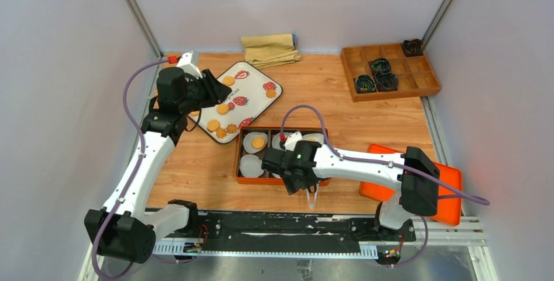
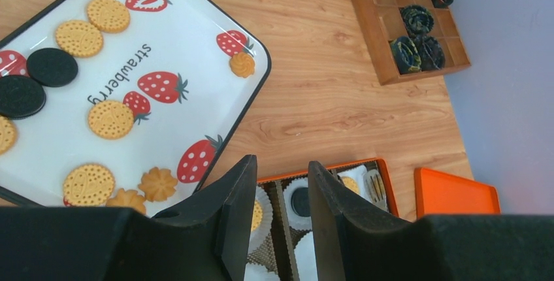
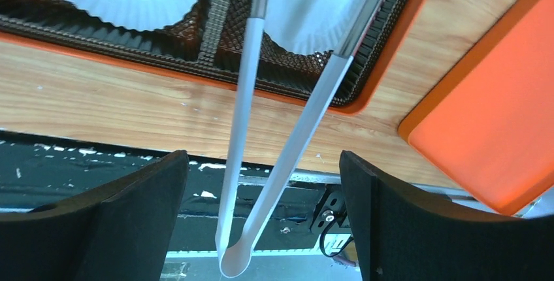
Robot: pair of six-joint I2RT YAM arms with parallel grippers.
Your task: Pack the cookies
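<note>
The cookies (image 2: 111, 119) were spread flat on the tray (image 2: 196, 39), and a few were seen in the box (image 1: 238, 157). The left gripper (image 2: 281, 163) was held over the tray's left side, its jaws parted and empty. The cookies lay up and leftward of them in the wrist view, so that arm was judged the nearer. The right gripper (image 3: 261, 157) was spread wide at the box's near rim. The tongs (image 3: 239, 131) were seen between its fingers, untouched, their long axis running from the box toward the near edge of the table (image 2: 340, 98). The tray looked glossy. Its cookies were loosely spaced, though two black ones touched.
</note>
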